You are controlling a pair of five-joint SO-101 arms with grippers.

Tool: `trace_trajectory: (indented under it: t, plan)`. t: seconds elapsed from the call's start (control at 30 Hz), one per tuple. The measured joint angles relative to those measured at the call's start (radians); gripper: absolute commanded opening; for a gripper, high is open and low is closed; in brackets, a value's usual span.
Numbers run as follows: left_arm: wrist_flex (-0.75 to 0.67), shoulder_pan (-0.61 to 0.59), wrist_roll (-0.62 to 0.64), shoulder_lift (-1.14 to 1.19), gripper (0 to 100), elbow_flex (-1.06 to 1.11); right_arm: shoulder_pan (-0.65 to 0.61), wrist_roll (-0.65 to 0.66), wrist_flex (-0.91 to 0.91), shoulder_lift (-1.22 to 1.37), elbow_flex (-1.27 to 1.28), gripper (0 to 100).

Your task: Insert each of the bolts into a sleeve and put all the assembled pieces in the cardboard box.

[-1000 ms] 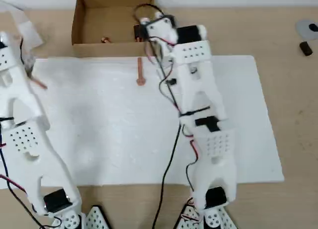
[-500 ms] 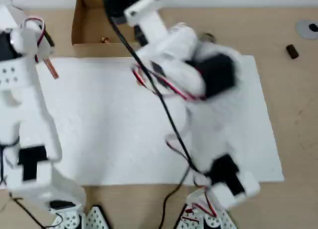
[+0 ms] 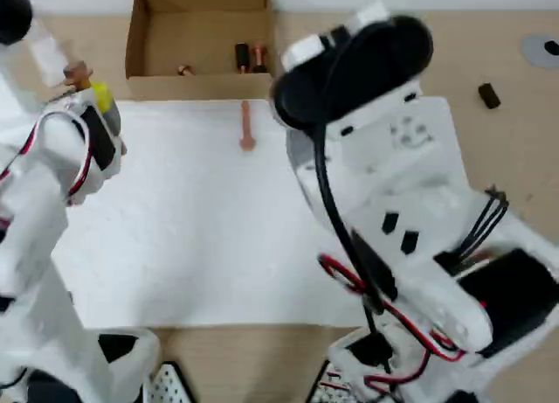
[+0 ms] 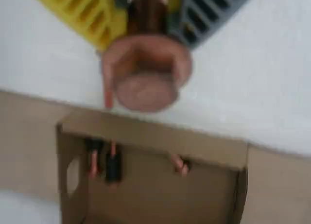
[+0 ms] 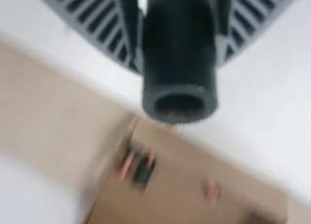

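- Arms both stand raised off the surface in the overhead view. The left one rises along the left edge of the white mat. The right one is lifted close to the camera over the mat's right half.
- The left claw is closed on a copper bolt. A yellow finger and a grey finger pinch its shank, and the round head faces the wrist camera.
- From overhead, that claw sits near the far left corner of the mat, just short of the left front corner of the cardboard box.
- The right claw is closed on a black sleeve, clamped between two grey fingers, with the hollow end open toward the wrist camera.
- Both wrist views look past the held part, across the mat edge and into the box beyond.
- The overhead view shows the layout of the surface. Assembled pieces lie against the box's right inner side, and a smaller copper piece lies near its front wall.
- A loose bolt lies on the mat just in front of the box, head toward the arms.
- A spare sleeve lies on the bare surface well to the right of the mat.
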Motion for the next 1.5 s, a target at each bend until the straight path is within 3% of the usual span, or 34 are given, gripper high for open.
trace_trajectory:
  t: [0.2,0.37,0.63,0.8,0.93,1.1,1.5]
  plan:
    - [-0.009,0.023,0.000,-0.017,1,0.054,0.000,-0.058,-0.180,-0.290,0.488,1.0]
    - [-0.023,0.153,0.000,-0.074,1,0.195,0.000,-0.060,-0.463,-0.574,0.959,0.9]
    - [-0.279,0.267,0.000,-0.376,1,0.626,-0.130,-0.060,-0.836,-0.924,1.496,0.9]
    - [-0.505,0.276,0.000,-0.635,1,1.011,-0.235,-0.060,-0.937,-0.962,1.637,0.9]
    - [-0.766,0.296,0.000,-0.842,1,1.323,-0.302,-0.060,-1.045,-0.965,1.717,0.9]
    - [-1.046,0.301,0.000,-1.048,1,1.629,-0.330,-0.060,-1.152,-0.965,1.797,0.9]
    - [-1.115,0.304,0.000,-1.122,1,1.691,-0.333,-0.060,-1.264,-0.964,1.916,0.9]
